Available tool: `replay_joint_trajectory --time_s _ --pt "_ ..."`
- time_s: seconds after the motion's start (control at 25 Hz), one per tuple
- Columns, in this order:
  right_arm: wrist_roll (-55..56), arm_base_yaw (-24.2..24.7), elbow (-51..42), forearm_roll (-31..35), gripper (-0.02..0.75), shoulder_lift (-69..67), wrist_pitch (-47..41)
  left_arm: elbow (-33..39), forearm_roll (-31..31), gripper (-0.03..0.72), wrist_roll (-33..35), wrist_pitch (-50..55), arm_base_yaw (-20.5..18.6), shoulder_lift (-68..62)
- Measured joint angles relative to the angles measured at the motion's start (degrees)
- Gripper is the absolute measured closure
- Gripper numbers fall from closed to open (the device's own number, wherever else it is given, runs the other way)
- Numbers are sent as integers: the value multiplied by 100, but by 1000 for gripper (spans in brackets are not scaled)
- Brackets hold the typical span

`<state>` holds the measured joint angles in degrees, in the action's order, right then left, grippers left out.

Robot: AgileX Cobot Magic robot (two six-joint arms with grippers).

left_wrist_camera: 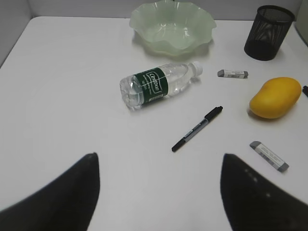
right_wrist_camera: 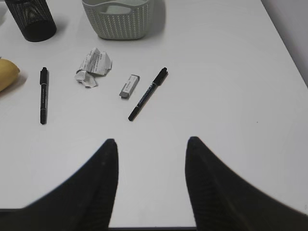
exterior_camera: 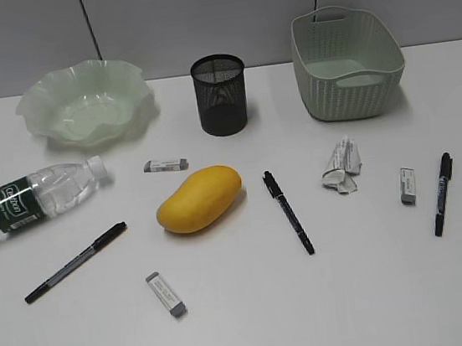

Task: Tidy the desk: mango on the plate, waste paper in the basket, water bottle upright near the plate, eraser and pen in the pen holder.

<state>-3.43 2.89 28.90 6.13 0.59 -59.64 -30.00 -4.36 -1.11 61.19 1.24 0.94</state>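
Note:
The yellow mango (exterior_camera: 199, 199) lies mid-desk. The water bottle (exterior_camera: 36, 197) lies on its side at the left, in front of the empty green plate (exterior_camera: 83, 102). The waste paper (exterior_camera: 342, 165) sits in front of the basket (exterior_camera: 346, 62). The black pen holder (exterior_camera: 220, 94) stands at the back centre. Three pens (exterior_camera: 76, 261) (exterior_camera: 288, 211) (exterior_camera: 443, 193) and three erasers (exterior_camera: 165, 165) (exterior_camera: 167, 294) (exterior_camera: 407, 185) lie scattered. My left gripper (left_wrist_camera: 160, 156) is open over bare desk, short of a pen (left_wrist_camera: 197, 128). My right gripper (right_wrist_camera: 152, 140) is open and empty, short of a pen (right_wrist_camera: 147, 94) and an eraser (right_wrist_camera: 129, 86).
Neither arm shows in the exterior view. The white desk (exterior_camera: 316, 314) meets a grey wall behind the plate, holder and basket. Its right edge (right_wrist_camera: 284, 43) shows in the right wrist view, its left edge (left_wrist_camera: 14, 43) in the left wrist view.

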Motion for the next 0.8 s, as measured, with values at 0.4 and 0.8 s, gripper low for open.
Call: replay_joint_trajectory --time_s 0.4,0.8 --pt "0 0 0 0 365 0 0 0 0 97 0 0 0 0" --pt "0 0 0 0 365 0 0 0 0 101 0 0 0 0"
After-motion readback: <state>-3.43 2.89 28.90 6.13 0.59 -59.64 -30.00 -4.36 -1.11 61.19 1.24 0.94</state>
